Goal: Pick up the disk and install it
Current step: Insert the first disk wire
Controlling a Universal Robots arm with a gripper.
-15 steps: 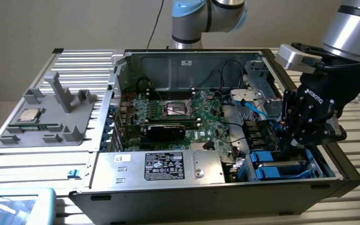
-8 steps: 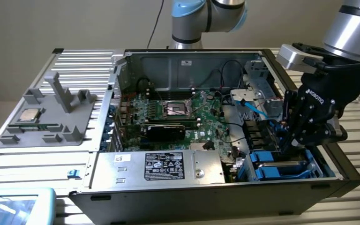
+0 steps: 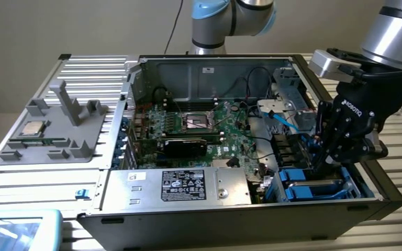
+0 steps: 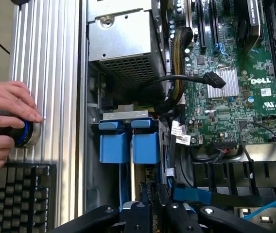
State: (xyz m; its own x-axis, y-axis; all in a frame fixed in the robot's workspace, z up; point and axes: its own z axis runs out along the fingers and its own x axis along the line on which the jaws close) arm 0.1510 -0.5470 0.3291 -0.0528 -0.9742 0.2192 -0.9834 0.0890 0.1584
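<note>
The gripper (image 3: 324, 168) (image 4: 150, 201) is reaching straight down into the open computer case (image 3: 386, 191), and its jaws are standing drawn in narrow, clenching on the thin edge of the disk (image 3: 311, 191) (image 4: 137, 177). The disk is sitting directly under the jaws in the drive bay. Its blue bracket tabs are poking out just past them, towards the big silver box (image 3: 187, 185) (image 4: 123, 43), which is lying near the jaws on that same side. The green motherboard (image 3: 222, 136) (image 4: 245, 97) is spreading out to the other side of the jaws, with black cables trailing between it and the bay. Well away from the jaws, outside the case wall, a person's hand (image 4: 9, 104) is resting with the other on a round black-and-blue knob (image 4: 24, 133), just beside a keyboard (image 4: 19, 199). Farther off still, a small square chip (image 3: 33, 128) is lying on a grey holder.
</note>
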